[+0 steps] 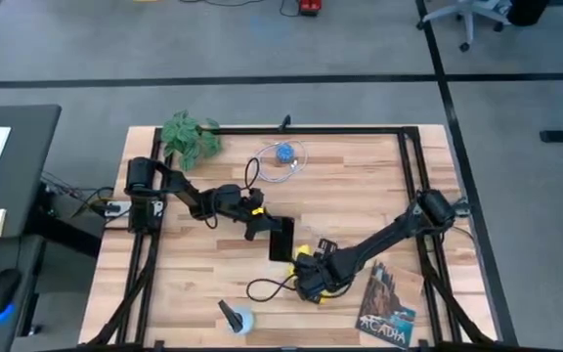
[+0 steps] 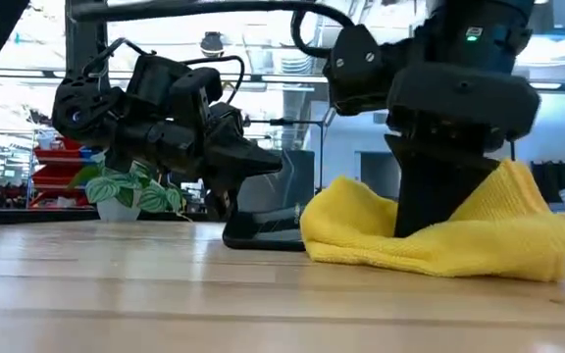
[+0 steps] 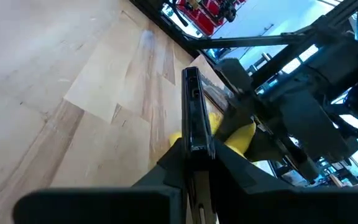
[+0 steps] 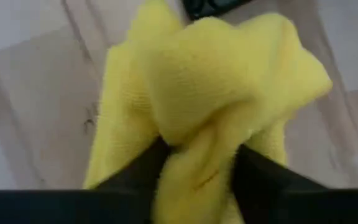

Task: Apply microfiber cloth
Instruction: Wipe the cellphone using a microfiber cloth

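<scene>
A: Low view first: where is the cloth [image 2: 439,230]?

B: Bunched on the counter [image 2: 165,294], rumpled, with the right claw [image 2: 437,211] pressed down into its middle. The right wrist view shows the yellow fabric pinched between that claw's two dark fingers, so it is clenched on the cloth.

A: And the phone?

B: The phone [image 3: 195,118] lies nearly flat, slightly tilted, clamped in the left claw [image 3: 194,155]. In the low view its lower end sits just beside the cloth, perhaps touching; I can't tell which.

A: So how far along?

B: My reading: both pieces are gripped and brought together, but the cloth sits mostly on the counter beside the phone rather than on its screen. The wiping itself looks not yet done, or barely begun.

A: Anything readable?

B: From the high view, a booklet [image 1: 387,306] near the right front corner reads "ACADIA". A yellow sign at the low view's left edge has lettering too cut off to read. The plant [image 1: 190,136], a blue spool with a cord [image 1: 283,154] and a small grey object [image 1: 235,317] carry no writing I can make out.
</scene>
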{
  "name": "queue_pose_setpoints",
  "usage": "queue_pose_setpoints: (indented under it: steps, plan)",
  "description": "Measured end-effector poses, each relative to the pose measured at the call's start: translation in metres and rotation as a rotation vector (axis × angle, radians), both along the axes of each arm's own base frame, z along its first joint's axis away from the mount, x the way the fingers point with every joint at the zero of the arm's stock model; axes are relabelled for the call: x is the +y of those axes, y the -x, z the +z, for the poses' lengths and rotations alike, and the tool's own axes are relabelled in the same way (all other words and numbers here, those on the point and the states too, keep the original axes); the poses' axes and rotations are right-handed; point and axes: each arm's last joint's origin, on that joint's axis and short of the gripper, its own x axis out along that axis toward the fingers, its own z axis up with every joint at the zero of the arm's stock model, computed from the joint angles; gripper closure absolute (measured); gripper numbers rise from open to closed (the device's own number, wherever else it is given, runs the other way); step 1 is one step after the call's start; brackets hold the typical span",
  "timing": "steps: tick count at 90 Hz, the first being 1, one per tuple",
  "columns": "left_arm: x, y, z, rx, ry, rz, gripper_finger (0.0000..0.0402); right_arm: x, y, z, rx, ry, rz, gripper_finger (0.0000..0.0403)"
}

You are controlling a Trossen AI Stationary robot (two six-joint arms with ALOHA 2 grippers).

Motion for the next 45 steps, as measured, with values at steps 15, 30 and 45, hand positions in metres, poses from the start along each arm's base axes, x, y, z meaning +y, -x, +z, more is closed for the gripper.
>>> queue_pose_setpoints:
  steps: [15, 30, 45]
  plan:
    - [0.0, 0.0, 0.0, 0.001, 0.001, 0.0, 0.0379, -0.002, 0.021, 0.031, -0.136, 0.211, -0.181, 0.0387]
    - [0.0, 0.0, 0.0, 0.001, 0.004, 0.0, 0.0379, -0.002, 0.027, 0.061, -0.45, 0.432, -0.282, 0.0396]
    - [0.0, 0.0, 0.0, 0.001, 0.005, 0.002, 0.0379, -0.004, 0.001, 0.057, -0.546, 0.482, -0.233, 0.0398]
